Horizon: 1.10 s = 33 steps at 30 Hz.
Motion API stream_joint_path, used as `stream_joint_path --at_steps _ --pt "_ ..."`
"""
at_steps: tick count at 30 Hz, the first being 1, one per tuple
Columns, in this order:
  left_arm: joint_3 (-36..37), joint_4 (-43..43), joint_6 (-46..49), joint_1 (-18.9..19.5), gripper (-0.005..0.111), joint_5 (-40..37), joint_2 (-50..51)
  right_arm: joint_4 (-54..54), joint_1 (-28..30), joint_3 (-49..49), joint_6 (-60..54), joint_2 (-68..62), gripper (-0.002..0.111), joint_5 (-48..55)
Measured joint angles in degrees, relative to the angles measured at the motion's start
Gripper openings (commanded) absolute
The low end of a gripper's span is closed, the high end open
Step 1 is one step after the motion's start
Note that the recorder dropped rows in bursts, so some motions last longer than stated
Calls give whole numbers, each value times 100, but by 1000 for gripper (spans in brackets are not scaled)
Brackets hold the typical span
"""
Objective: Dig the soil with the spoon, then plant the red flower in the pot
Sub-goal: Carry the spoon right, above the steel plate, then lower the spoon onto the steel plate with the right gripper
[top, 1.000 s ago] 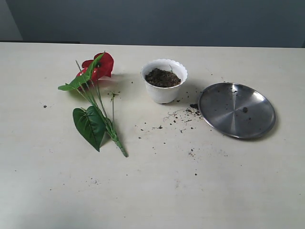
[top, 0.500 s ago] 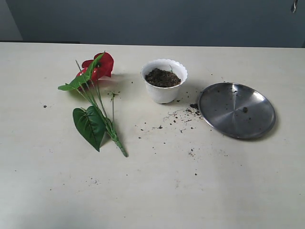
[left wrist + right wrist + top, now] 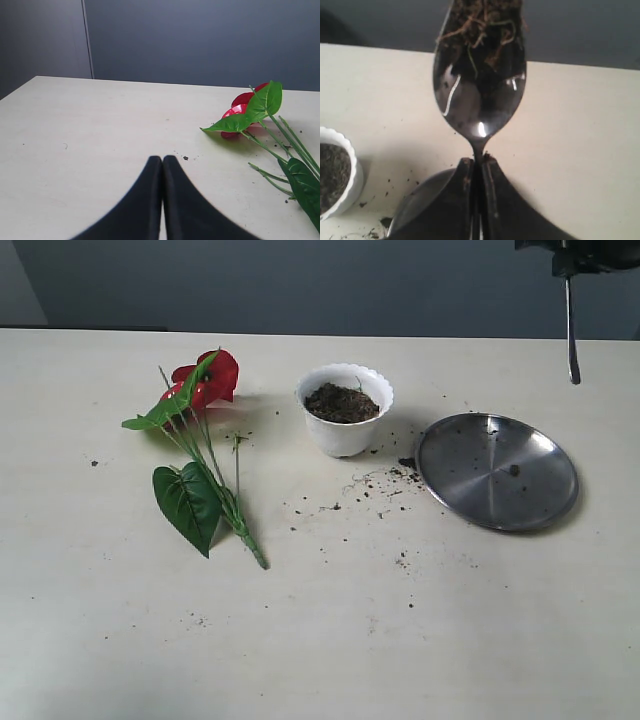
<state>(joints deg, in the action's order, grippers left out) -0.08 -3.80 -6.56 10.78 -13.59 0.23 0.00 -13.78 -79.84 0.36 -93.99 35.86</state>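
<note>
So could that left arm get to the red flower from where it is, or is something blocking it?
Probably yes. The left gripper is shut and holds nothing, and only bare table lies between it and the red flower. It would need to open first.

It looks like a lab test bench — a plain cream tabletop (image 3: 480,640) set against a flat grey-blue wall (image 3: 300,285).
</note>
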Motion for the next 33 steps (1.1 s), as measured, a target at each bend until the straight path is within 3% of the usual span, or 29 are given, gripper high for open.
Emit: stream_joint_path --at_steps 9,33 --pt "0 0 0 0 1 0 0 399 0 -296 -166 -760 -1 904" --pt "0 0 0 0 1 0 0 193 -296 -298 242 -1865 -1 1411"
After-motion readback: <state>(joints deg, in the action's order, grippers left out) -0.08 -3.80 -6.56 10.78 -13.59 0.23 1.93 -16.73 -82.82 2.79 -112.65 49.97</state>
